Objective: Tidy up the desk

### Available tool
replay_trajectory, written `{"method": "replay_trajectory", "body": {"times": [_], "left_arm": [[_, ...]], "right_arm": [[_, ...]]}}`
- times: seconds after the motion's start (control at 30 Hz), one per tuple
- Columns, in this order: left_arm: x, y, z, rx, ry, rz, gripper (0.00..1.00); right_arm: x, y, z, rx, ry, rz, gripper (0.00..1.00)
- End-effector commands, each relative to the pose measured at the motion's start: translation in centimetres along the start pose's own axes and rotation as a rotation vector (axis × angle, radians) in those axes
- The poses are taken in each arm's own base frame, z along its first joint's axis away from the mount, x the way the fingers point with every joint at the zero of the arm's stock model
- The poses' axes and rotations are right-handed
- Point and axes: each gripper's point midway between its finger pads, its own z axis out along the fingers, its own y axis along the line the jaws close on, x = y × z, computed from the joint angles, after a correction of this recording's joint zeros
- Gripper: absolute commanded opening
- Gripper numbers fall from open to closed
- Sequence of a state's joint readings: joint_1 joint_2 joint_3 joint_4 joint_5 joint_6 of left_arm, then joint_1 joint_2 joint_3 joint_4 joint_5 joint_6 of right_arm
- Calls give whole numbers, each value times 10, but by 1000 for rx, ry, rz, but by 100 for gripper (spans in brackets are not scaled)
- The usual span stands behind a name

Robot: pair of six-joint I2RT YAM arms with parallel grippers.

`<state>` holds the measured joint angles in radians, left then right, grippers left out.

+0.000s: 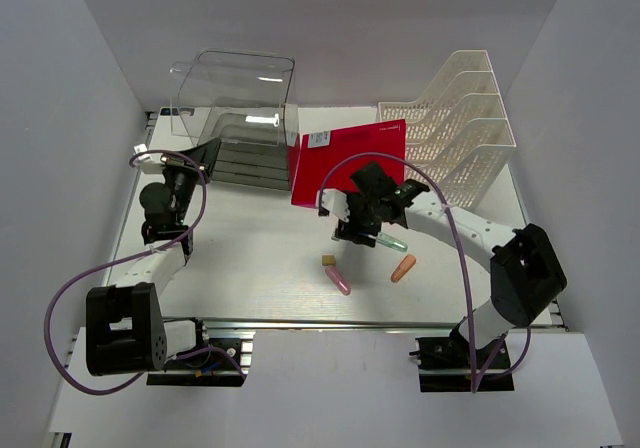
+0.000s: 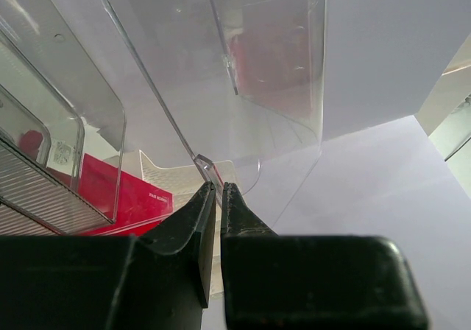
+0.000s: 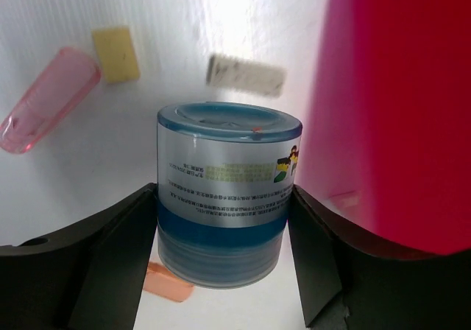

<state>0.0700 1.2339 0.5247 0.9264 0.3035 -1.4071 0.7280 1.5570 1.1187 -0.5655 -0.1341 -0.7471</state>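
Note:
The desk [image 1: 250, 258] is a white tabletop with a silver rail along its near edge. My right gripper [image 1: 358, 230] is shut on a clear blue cylinder with a printed label [image 3: 228, 197] and holds it just above the desk, beside a red folder [image 1: 348, 163]. In the right wrist view my right gripper [image 3: 223, 197] has a finger on each side of the cylinder. My left gripper [image 1: 205, 153] is at the front left of the clear plastic drawer box [image 1: 235, 98]. In the left wrist view my left gripper [image 2: 215, 186] is shut, with a thin clear edge of the box [image 2: 204, 166] running between the tips.
A pink tube [image 1: 338, 281], a yellow eraser [image 1: 328, 260] and an orange piece [image 1: 403, 268] lie near the middle of the desk. A white eraser [image 3: 245, 74] lies beyond the cylinder. A white mesh file rack [image 1: 460, 128] stands at the back right.

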Motion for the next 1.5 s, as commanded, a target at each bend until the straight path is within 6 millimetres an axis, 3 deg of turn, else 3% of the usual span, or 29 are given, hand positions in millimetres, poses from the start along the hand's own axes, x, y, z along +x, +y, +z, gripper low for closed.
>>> {"method": "replay_trajectory", "body": {"times": [0.0, 0.03, 0.2, 0.43, 0.73, 0.87, 0.93, 1.13, 1.47], "left_arm": [[-3, -45, 2, 118, 8, 39, 5], [-3, -45, 3, 119, 8, 38, 5], [-7, -52, 4, 133, -10, 43, 5], [-11, -56, 5, 136, -26, 46, 4], [-12, -64, 6, 146, -30, 50, 4], [-13, -68, 7, 149, -30, 52, 4], [-13, -70, 8, 145, -25, 49, 4], [-15, -73, 8, 142, -30, 48, 4], [-15, -79, 5, 151, -35, 51, 4]], "right_arm": [[-43, -16, -25, 47, -70, -134, 0], [-54, -27, -32, 75, -75, -181, 0], [-77, -38, -31, 97, -46, -315, 0], [-142, -61, -41, 266, -123, -454, 0], [-213, -73, -28, 525, -185, -625, 0], [-236, -70, -11, 611, -193, -689, 0], [-249, -82, -16, 699, -204, -694, 0], [-269, -94, -10, 828, -205, -752, 0], [-296, -124, -30, 1067, -246, -761, 0]]}}
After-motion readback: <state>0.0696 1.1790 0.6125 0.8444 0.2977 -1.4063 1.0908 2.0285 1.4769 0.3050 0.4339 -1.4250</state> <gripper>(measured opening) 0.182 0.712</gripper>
